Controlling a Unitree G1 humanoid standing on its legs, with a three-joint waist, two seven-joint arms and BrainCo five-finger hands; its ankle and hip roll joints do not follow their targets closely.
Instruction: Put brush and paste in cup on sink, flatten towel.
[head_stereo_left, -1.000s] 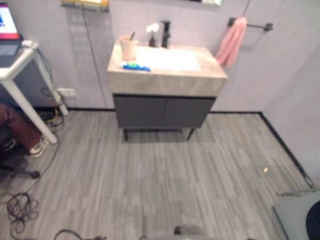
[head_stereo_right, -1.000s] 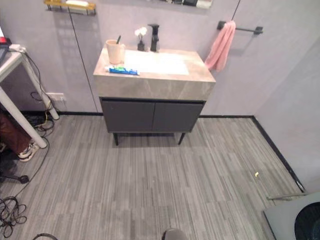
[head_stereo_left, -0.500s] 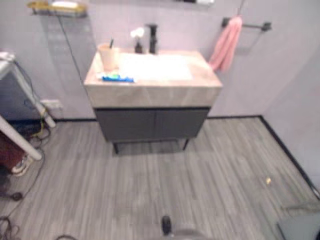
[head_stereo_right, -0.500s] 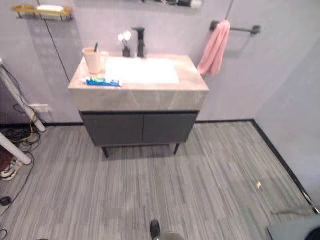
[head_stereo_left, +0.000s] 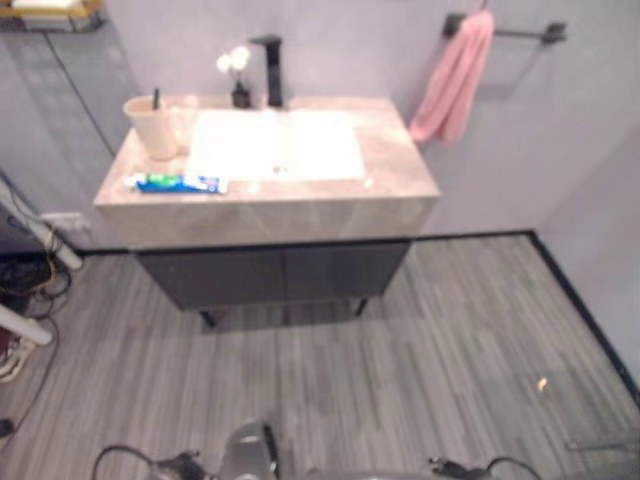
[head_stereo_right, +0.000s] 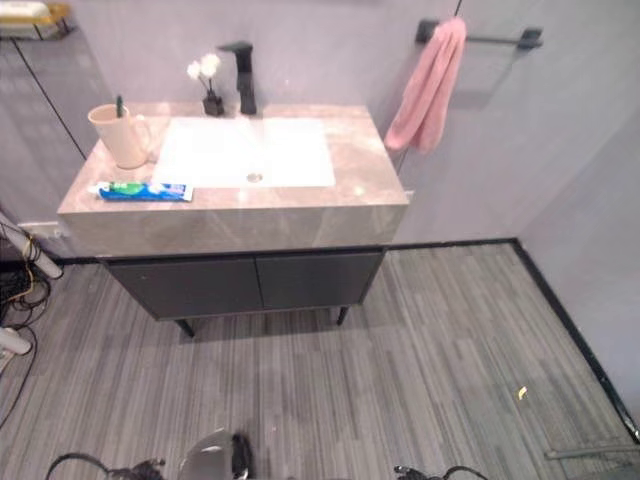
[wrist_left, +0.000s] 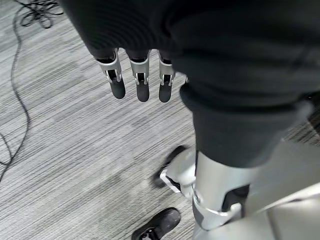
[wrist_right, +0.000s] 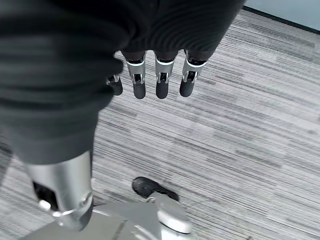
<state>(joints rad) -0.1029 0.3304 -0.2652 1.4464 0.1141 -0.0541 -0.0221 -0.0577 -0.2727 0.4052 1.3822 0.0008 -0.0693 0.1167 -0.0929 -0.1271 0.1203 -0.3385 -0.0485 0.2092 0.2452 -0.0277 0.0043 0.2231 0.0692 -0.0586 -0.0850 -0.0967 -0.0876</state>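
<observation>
Left hand (wrist_left: 140, 80) relaxed above floor (wrist_left: 65, 140); sink (head_stereo_right: 250, 150) in eye views.

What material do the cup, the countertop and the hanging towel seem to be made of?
Cup: probably matte plastic or ceramic, plain beige, no shine. Countertop: looks like polished stone or an imitation, with pale veining. Towel: soft pink cloth, hanging in folds from a dark bar.

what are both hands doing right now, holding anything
Left hand: open, fingers straight, holding nothing, hanging over the floor.
Right hand: open, fingers straight, holding nothing, hanging over the floor.
</observation>
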